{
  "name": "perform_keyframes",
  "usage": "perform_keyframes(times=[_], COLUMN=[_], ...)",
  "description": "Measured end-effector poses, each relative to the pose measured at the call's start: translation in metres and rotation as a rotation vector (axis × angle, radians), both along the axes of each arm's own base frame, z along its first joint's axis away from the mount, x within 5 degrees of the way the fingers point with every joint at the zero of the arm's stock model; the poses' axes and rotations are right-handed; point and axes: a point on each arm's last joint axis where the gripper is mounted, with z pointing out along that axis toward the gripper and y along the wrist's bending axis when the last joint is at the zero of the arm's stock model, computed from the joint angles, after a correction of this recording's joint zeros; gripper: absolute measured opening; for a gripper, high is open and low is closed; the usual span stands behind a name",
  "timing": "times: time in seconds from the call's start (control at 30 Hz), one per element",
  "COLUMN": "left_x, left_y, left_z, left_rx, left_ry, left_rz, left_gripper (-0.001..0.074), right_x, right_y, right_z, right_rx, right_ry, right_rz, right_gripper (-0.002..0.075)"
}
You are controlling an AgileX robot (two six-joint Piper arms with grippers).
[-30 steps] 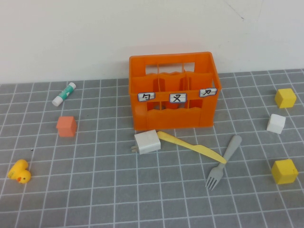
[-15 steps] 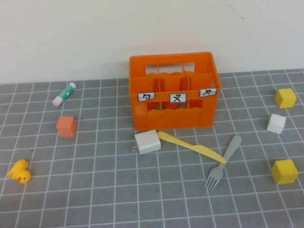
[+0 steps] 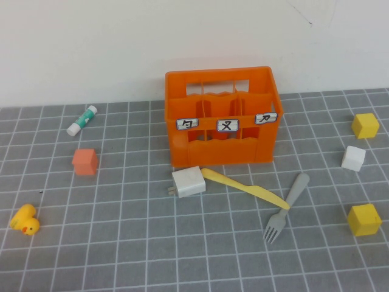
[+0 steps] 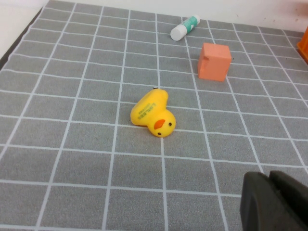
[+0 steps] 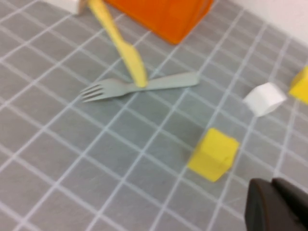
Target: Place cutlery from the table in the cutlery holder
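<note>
High view: knife [image 3: 246, 187] and fork [image 3: 287, 207] lie on the counter [image 3: 121, 243] just in front of the orange cutlery holder [image 3: 222, 115], right of centre, knife tip touching the fork handle; no arms visible. Left wrist view: left tool [image 4: 274, 202] near the rubber duck [image 4: 153, 115], well away from the cutlery; opening can't tell. Right wrist view: right tool [image 5: 276, 204] faces the fork [image 5: 139, 86], long axis crosswise; opening can't tell. Right arm is nearer.

Grey gridded table [image 3: 121, 243] carries crate [image 3: 222, 118], knife [image 3: 246, 188], fork [image 3: 285, 207].

Pale-yellow knife [image 3: 244, 187] and grey fork [image 3: 286, 207] lie flat on the table [image 3: 121, 243], knife tip touching the fork handle, before the orange cutlery holder [image 3: 222, 118].
</note>
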Motion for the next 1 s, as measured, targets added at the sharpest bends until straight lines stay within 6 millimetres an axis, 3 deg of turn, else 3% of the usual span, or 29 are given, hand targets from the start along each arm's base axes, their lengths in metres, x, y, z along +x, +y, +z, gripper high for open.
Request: perform_keyframes(times=[0.3, 0.47, 0.67, 0.9, 1.0], left_x=[0.000, 0.000, 0.000, 0.000, 0.000], left_y=[0.000, 0.000, 0.000, 0.000, 0.000], left_z=[0.000, 0.000, 0.000, 0.000, 0.000], left_rx=[0.000, 0.000, -0.003, -0.004, -0.004], left_ry=[0.000, 0.000, 0.000, 0.000, 0.000], left_rz=[0.000, 0.000, 0.001, 0.001, 0.001], left_gripper=[0.0000, 0.0000, 0.0000, 0.0000, 0.0000], right_x=[-0.003, -0.011, -0.019, -0.030, -0.034], right_y=[-0.006, -0.015, -0.029, -0.031, -0.031], right_z=[0.009, 0.008, -0.017, -0.067, -0.076], right_rx=[-0.030, 0.049, 0.102, 0.084, 0.067], right_ry=[-0.150, -0.209, -0.218, -0.244, -0.202], right_rz=[-0.058, -0.207, -0.405, -0.410, -0.409], right_gripper=[-0.0003, -0.0003, -0.0003, -0.0003, -0.0003])
